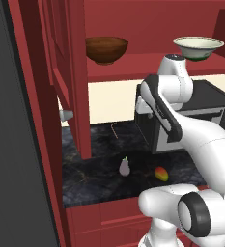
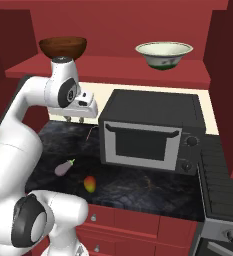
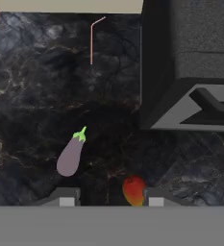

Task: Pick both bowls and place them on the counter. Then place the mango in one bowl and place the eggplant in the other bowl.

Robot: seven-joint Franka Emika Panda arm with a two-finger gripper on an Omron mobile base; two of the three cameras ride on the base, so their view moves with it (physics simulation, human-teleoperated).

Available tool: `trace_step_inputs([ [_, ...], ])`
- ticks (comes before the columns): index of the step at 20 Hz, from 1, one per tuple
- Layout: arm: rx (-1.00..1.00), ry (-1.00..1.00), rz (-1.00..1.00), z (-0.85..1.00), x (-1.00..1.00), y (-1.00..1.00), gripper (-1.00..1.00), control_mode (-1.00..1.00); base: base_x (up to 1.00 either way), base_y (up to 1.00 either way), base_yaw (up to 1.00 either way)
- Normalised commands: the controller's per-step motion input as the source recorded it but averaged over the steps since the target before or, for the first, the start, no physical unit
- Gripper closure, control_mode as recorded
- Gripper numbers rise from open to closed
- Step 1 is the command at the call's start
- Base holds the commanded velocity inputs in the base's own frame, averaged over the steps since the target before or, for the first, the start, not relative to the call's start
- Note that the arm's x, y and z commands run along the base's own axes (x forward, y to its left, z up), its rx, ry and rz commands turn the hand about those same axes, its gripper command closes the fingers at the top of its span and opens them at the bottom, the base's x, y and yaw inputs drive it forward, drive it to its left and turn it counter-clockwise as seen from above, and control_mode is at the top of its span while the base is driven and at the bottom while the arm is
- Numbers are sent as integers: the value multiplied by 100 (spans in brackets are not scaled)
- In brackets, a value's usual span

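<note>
- Nearest us, along the front part of the dark marble surface, we see the mango lying on its side, red-orange turning to yellow.
- Just beside it, a little further back and to the left, the pale purple eggplant lies on the same surface with its green stem cap pointing away; the two are near but apart.
- Above them hangs our gripper, pointing down over the surface, well clear of both; in the hand view the fingers stand released, parted with nothing between them, the eggplant and mango lying below.
- Further back on the right stands a dark microwave with its door shut, and a thin bent wire lies on the surface beside it.
- Farthest and highest, on the red shelf, the brown wooden bowl sits upright at the left, and the white bowl with its green band sits upright at the right, well apart.
</note>
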Motion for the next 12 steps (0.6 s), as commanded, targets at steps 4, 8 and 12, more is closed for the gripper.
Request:
trace_step_inputs([
  [4,0,-2,0,0,-6,0,-100,-100,0,0,0],
  [8,9,-12,-1,4,-18,0,-100,-100,0,0,0],
  [12,24,-5,-9,17,-16,6,-100,-100,0,0,0],
])
